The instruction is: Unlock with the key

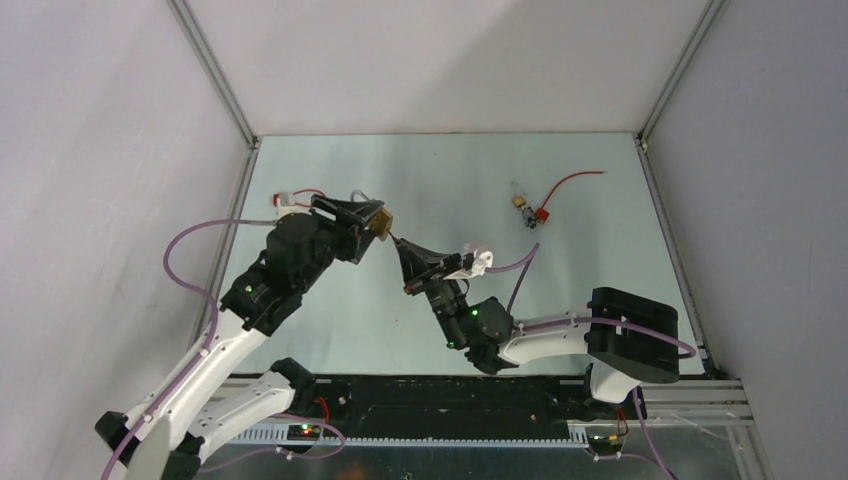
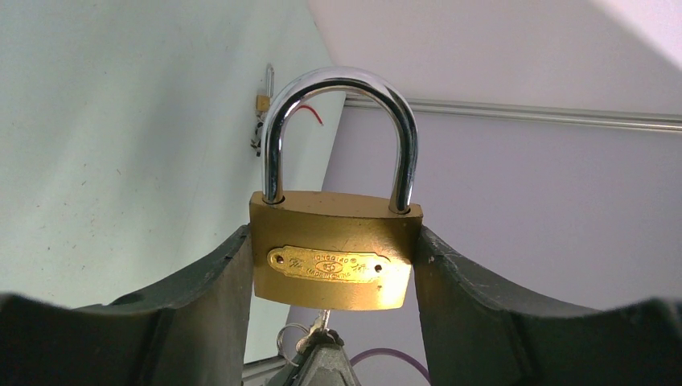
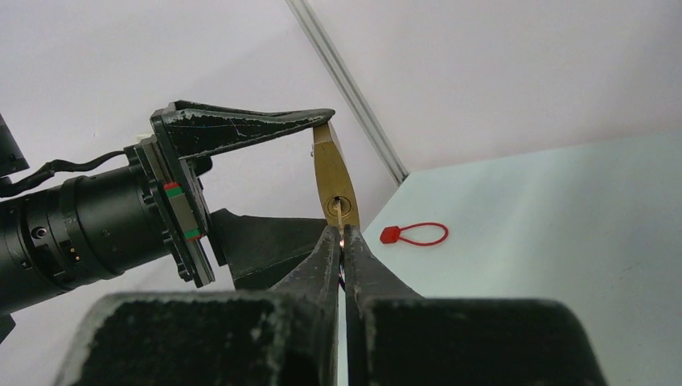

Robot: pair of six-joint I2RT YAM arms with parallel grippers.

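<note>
Right gripper, fingers together on the key, whose thin blade sits in the keyway of the brass padlock. Left gripper clamps the padlock's sides, beyond. Key likely light, stiff, slippery: hold its bow firmly

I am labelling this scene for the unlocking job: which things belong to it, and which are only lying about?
Job:
large brass padlock
key, in its keyhole

Lying about:
small brass padlock with red tag
red loop tag
</note>
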